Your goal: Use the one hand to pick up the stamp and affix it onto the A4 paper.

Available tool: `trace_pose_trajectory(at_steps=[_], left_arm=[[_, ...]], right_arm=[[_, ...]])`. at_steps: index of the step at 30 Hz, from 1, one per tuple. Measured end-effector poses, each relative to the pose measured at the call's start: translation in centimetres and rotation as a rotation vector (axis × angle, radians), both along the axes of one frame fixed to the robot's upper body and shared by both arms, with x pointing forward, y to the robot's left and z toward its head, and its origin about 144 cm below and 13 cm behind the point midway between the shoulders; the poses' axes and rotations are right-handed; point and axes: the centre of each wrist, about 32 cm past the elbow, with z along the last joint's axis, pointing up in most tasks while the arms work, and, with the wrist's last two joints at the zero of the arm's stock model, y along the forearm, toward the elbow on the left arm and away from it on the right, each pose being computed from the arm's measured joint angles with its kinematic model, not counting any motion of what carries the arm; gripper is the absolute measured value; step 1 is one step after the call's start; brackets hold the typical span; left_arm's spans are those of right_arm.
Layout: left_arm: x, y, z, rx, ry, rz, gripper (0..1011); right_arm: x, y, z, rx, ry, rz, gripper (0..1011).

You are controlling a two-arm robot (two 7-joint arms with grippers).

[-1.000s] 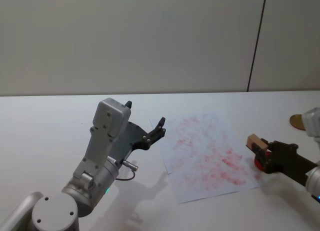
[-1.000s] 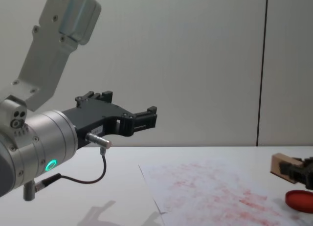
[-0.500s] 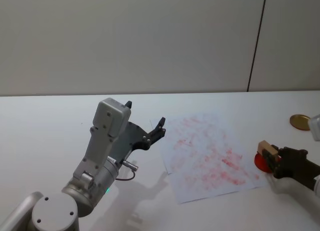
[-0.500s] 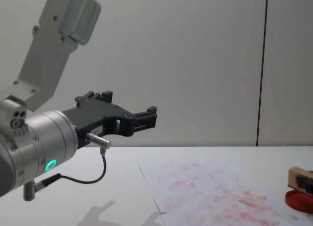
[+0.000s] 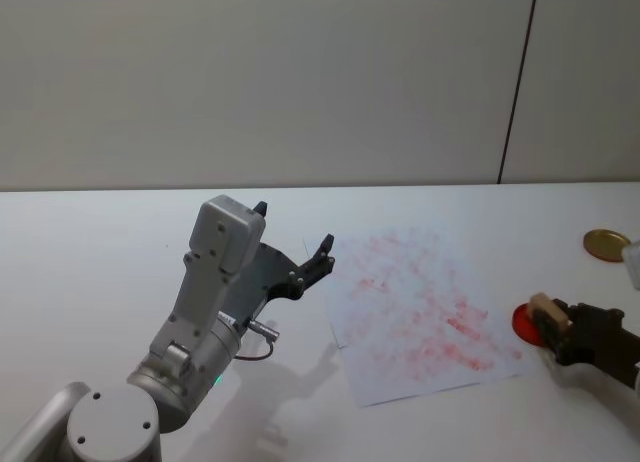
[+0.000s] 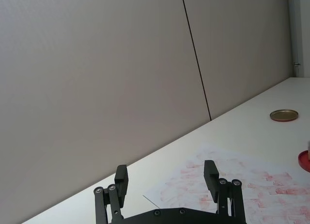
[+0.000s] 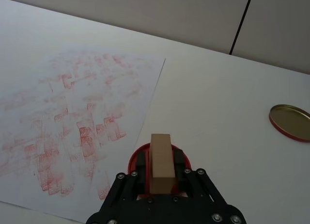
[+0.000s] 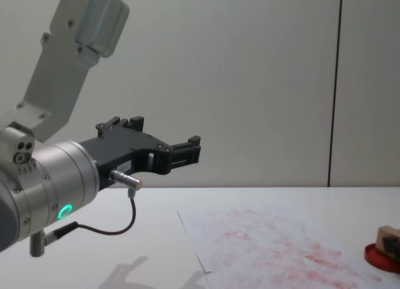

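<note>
Right claw (image 7: 161, 173) clamping stamp (image 7: 161, 155) over red ink pad (image 7: 137, 156).

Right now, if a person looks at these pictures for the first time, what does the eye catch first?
Probably the paper covered in smeared red marks, lying mid-table. Next, the right gripper holding the wooden stamp over the red ink pad by the sheet's right edge. The left gripper hangs open above the table, left of the paper.

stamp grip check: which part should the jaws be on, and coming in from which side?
Grip the stamp on its two long flat sides, near the upper end, coming from the end opposite its printing face. It's a plain rectangular block, so those parallel faces seat squarely. The right gripper already holds it this way over the red ink pad, leaving the printing face free.
</note>
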Motion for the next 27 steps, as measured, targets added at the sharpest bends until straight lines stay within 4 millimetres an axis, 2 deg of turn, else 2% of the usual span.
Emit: trace_pose_trajectory(at_steps=[2,3,9,10,11,13,16,20,23,27], left_arm=[[0.0,0.0,0.0,0.0,0.0,0.0,993],[0.0,0.0,0.0,0.0,0.0,0.0,993],[0.0,0.0,0.0,0.0,0.0,0.0,993],[0.0,0.0,0.0,0.0,0.0,0.0,993],[0.0,0.0,0.0,0.0,0.0,0.0,993],[0.0,0.0,0.0,0.0,0.0,0.0,993],[0.0,0.0,0.0,0.0,0.0,0.0,993],[0.0,0.0,0.0,0.0,0.0,0.0,993],[0.0,0.0,0.0,0.0,0.0,0.0,993],[0.0,0.0,0.0,0.0,0.0,0.0,993]], right_arm=[[0.0,0.0,0.0,-0.001,0.003,-0.001,331],[0.0,0.0,-0.1,-0.001,0.004,-0.002,393],[0.1,0.0,-0.1,-0.002,0.006,-0.004,557],[0.1,0.1,-0.1,-0.001,0.005,-0.005,615],[0.1,0.1,-0.1,0.001,0.003,-0.006,615],[0.1,0.2,0.1,0.005,-0.006,-0.006,677],[0.1,0.3,0.4,0.012,-0.028,-0.005,809],[0.0,0.6,1.0,0.021,-0.063,-0.003,880],[-0.1,0.9,1.5,0.028,-0.09,-0.003,991],[-0.3,1.2,2.0,0.036,-0.116,-0.003,1001]])
